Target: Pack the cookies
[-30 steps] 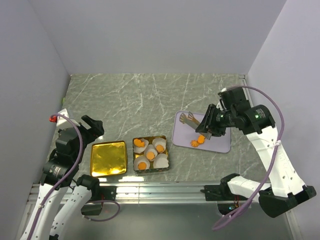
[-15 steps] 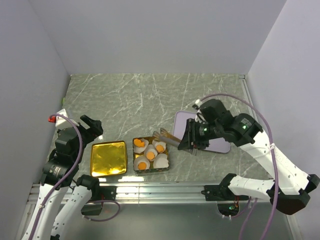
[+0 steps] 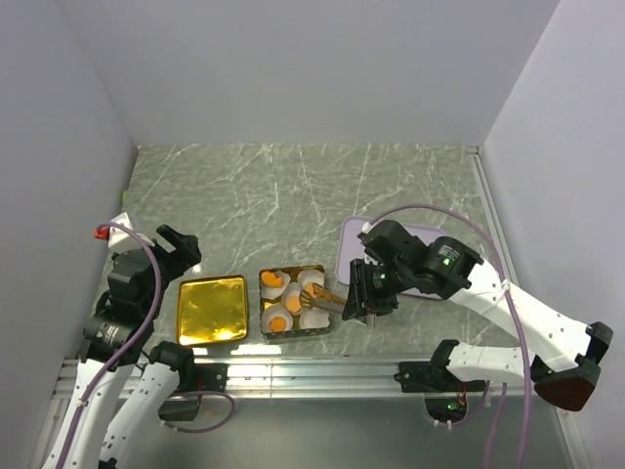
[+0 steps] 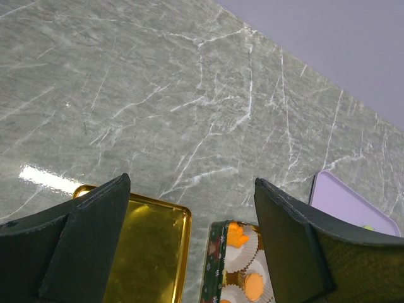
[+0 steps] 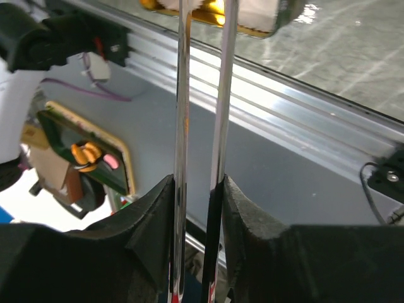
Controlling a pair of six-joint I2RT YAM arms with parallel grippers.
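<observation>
At the left edge of the table (image 3: 273, 195) the left hand (image 4: 191, 183) hovers idle, its fingers spread wide with nothing between them, just behind the gold lid (image 3: 212, 309), which lies flat with its shiny side up. Just beside the lid on the right sits the cookie tin (image 3: 265, 305), packed with white paper cups (image 3: 314, 315). Most of the cookies (image 3: 277, 322) in view rest there, one orange piece to a cup. Slim metal tongs (image 3: 330, 296) reach into the tin from the right, their tips low over the cups on its right side. In the right wrist view something orange-gold shows at the tips, but I cannot tell whether it is a cookie pinched in the tongs or one already lying in a cup. The right hand (image 5: 197, 183) is clamped on the two arms of the tongs, squeezing them nearly parallel. Farther right lies the lilac tray (image 3: 350, 244), mostly hidden under the right arm, so any cookies left on it cannot be seen. The cookies look light, thin and brittle, likely to crack or crumble under a hard pinch and to slide on smooth metal. I judge the safest hold to be across the flat faces near the middle, with light pressure, then a low release straight into an open cup.
</observation>
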